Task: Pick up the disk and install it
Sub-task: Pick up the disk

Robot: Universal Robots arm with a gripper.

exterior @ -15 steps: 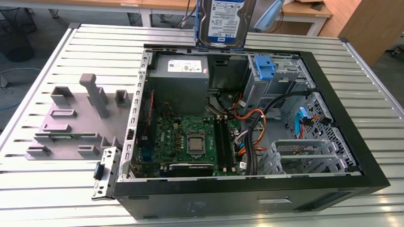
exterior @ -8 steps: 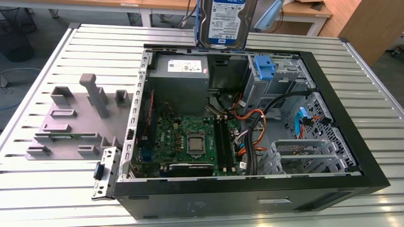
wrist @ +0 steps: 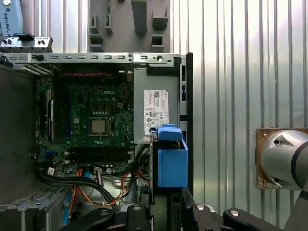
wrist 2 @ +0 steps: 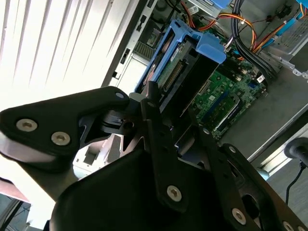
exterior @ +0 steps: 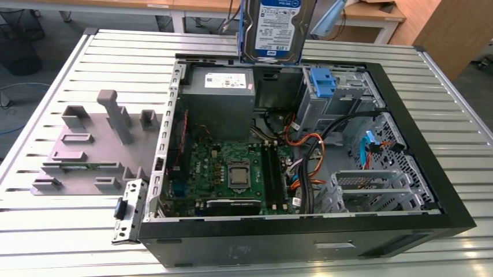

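Note:
The disk (exterior: 276, 29) hangs upright above the far edge of the open computer case (exterior: 308, 225), its white-and-blue label facing the exterior camera and blue rails along its sides. In the second wrist view my gripper (wrist 2: 174, 107) is shut on the disk (wrist 2: 180, 72), with black fingers (wrist 2: 153, 103) pressing on either flat side. In the first wrist view the disk (wrist: 172, 161) shows edge-on, blue carrier end outward. It sits over the case's edge beside the grey power supply (wrist: 156, 113), with my gripper (wrist: 168, 204) behind it.
Inside the case lie a green motherboard (exterior: 235, 170), orange and black cables (exterior: 308, 156), a drive bay with a lone blue bracket (exterior: 324, 83) and a metal cage (exterior: 370, 190). A grey fixture plate (exterior: 92, 144) with upright blocks rests on the slatted table (exterior: 62, 219).

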